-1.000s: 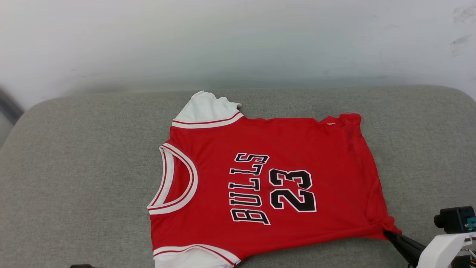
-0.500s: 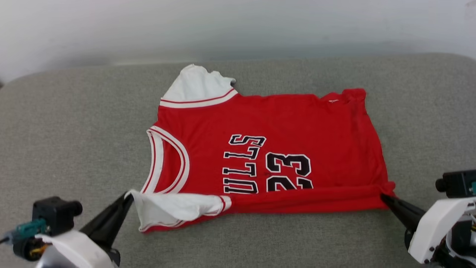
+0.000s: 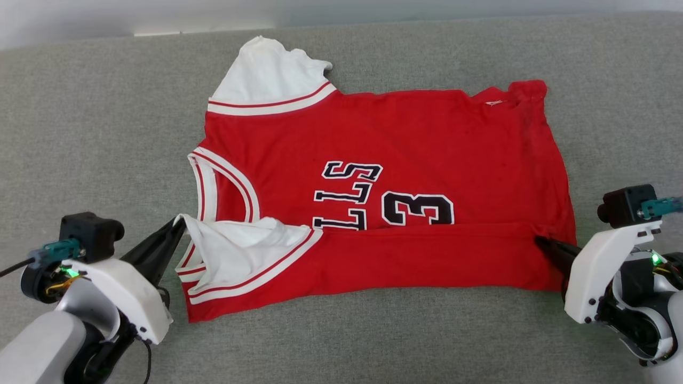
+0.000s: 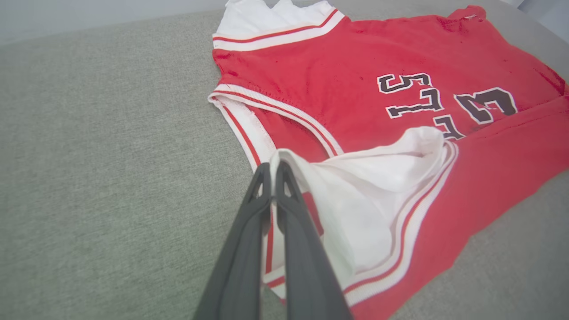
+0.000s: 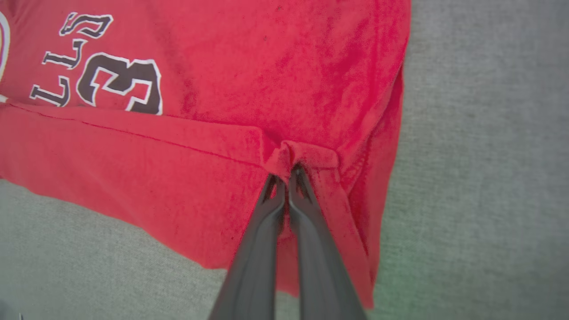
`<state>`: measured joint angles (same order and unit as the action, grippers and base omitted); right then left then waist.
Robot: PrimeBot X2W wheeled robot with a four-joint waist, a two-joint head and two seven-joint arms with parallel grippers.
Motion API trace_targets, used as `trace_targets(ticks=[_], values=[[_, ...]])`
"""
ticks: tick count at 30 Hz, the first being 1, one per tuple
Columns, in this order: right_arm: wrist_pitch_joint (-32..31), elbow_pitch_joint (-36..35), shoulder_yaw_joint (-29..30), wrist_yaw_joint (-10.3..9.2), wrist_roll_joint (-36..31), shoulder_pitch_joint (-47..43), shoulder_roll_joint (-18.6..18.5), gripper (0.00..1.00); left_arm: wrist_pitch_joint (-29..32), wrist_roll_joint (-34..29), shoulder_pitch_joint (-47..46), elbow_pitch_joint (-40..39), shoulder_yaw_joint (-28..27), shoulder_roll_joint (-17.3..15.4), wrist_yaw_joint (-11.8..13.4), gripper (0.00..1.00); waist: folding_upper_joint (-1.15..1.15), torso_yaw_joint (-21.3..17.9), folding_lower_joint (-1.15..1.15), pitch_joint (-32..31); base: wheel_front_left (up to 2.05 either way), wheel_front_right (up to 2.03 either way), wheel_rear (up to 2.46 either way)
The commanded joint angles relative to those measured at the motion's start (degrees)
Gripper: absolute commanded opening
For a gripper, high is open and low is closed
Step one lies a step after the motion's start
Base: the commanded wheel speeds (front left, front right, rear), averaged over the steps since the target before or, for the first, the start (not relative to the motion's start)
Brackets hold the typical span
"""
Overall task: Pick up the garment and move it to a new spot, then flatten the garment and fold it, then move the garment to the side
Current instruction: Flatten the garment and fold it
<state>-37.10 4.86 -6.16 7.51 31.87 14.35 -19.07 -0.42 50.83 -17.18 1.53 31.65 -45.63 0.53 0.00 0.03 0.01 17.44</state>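
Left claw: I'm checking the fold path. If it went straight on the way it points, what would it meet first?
The left claw, shut on the white sleeve of the red jersey shirt, would likely run onto its red-white striped collar trim first; depth is unclear.

Lettering [image 3: 346, 193] half under folded garment [image 3: 427, 133]
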Motion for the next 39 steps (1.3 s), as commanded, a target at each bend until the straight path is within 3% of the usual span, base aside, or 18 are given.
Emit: trace_targets(ticks=[1,7,8,9,10,11,21,26,27,32,39], values=[[-0.5,1.0,-0.1,-0.04,-1.0,1.1,0.5,0.0,0.0,-0.9,-1.7,1.8,0.6,0.8,-0.5,0.0,0.0,0.1,-0.01,0.8,0.0,0.0,0.0],[-0.7,3.9,-1.0,-0.04,-3.5,2.9,1.2,0.0,-1.0,-3.4,-5.6,8.9,2.8,4.4,-1.7,0.0,0.0,0.4,-0.01,1.1,0.0,0.0,0.0],[-0.4,4.4,-1.0,-0.04,-3.8,3.0,1.1,0.0,-1.4,-3.8,-6.0,9.9,3.1,4.9,-1.7,0.45,0.0,0.5,-0.01,0.9,0.0,0.0,0.0],[0.2,4.6,-1.0,-0.04,-4.4,3.1,1.0,0.05,-1.6,-4.2,-6.3,10.9,3.5,5.5,-1.8,1.0,0.0,0.5,-0.01,0.6,0.0,0.0,0.0],[0.7,5.1,-0.7,-0.04,-4.7,3.1,1.1,0.91,-2.0,-4.5,-6.5,11.8,3.8,5.9,-1.7,1.0,0.0,0.6,-0.01,0.2,0.0,0.0,0.0],[1.2,5.5,-0.6,-0.04,-5.0,3.1,1.3,1.0,-2.5,-4.8,-6.7,12.5,4.0,6.4,-1.5,1.0,0.0,0.6,-0.01,-0.2,0.0,0.0,0.0],[5.8,4.2,-3.6,-0.04,-8.1,-0.4,-0.9,1.0,-5.9,-2.2,-0.5,13.0,2.6,10.4,3.7,1.0,0.0,0.8,-0.01,-7.2,0.0,0.0,0.0],[4.9,1.8,-2.8,-0.04,-11.6,-3.9,-1.4,1.0,-3.9,-0.5,5.1,7.7,2.3,9.7,8.8,1.0,0.0,0.5,-0.01,-9.4,0.0,0.0,0.0],[4.9,1.8,-2.8,-0.04,-11.6,-3.9,-1.4,1.0,-3.9,-0.5,5.1,7.7,2.3,9.7,8.8,1.0,0.0,0.5,-0.01,-9.4,0.0,0.0,0.0],[3.1,-2.1,0.7,-0.04,-12.9,-7.4,1.4,1.0,0.9,1.5,10.7,1.0,2.6,8.1,14.3,1.0,0.0,0.0,-0.01,-9.5,0.0,0.0,0.0],[0.2,-8.8,2.6,-0.03,-15.4,-9.9,4.3,1.0,5.8,1.7,11.5,-2.9,3.0,6.3,18.8,1.0,0.0,-1.1,-0.01,-6.5,0.0,0.0,0.0]])
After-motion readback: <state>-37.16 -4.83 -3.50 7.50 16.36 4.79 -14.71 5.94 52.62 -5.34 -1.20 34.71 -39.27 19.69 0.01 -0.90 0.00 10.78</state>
